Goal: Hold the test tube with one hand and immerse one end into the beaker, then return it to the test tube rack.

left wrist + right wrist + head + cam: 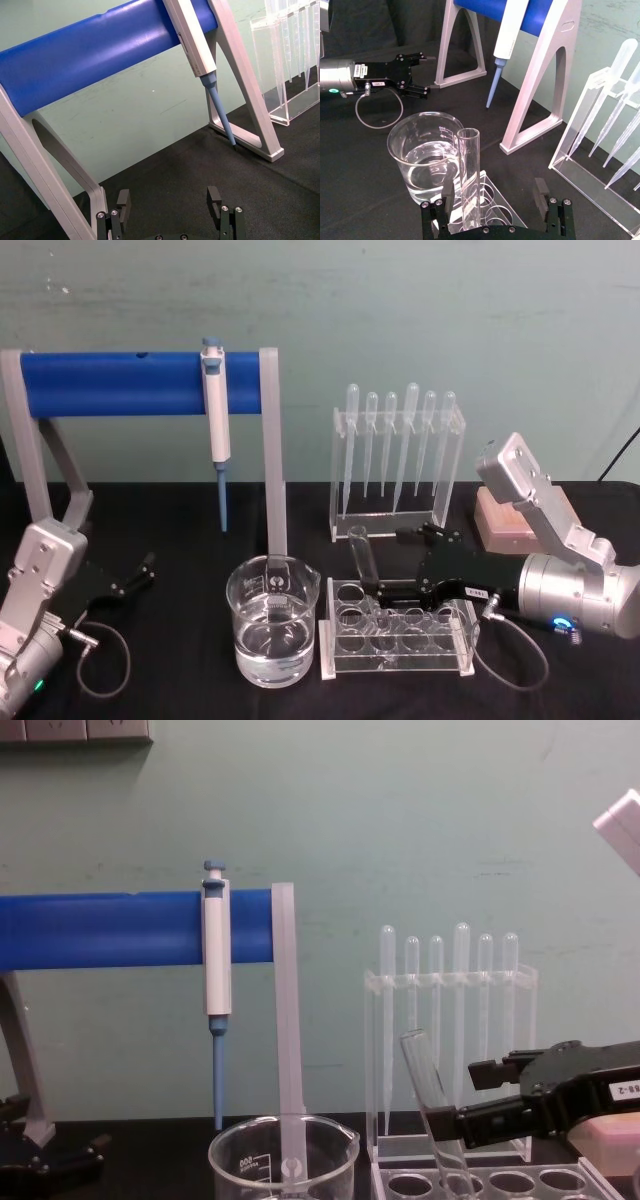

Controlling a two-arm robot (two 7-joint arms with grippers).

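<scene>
The test tube (361, 558) leans in the second hole from the left of a clear rack (400, 658), its open rim upward. In the right wrist view the test tube (469, 175) rises between my right gripper's (492, 192) two fingers, close beside one finger (448, 192) and far from the other. That right gripper (390, 562) is open and reaches in from the right at mid-tube height; the chest view shows the right gripper (478, 1100) just right of the test tube (432, 1100). The beaker (272, 625), part-filled with clear liquid, stands just left of the rack. My left gripper (135, 575) rests open at the far left.
A blue bar stand (120, 380) spans the back left with a white-and-blue pipettor (216, 410) hanging from it. One grey leg (275, 470) of the stand sits right behind the beaker. A clear holder with several pipettes (400, 460) stands behind the rack, a pinkish block (505, 525) to its right.
</scene>
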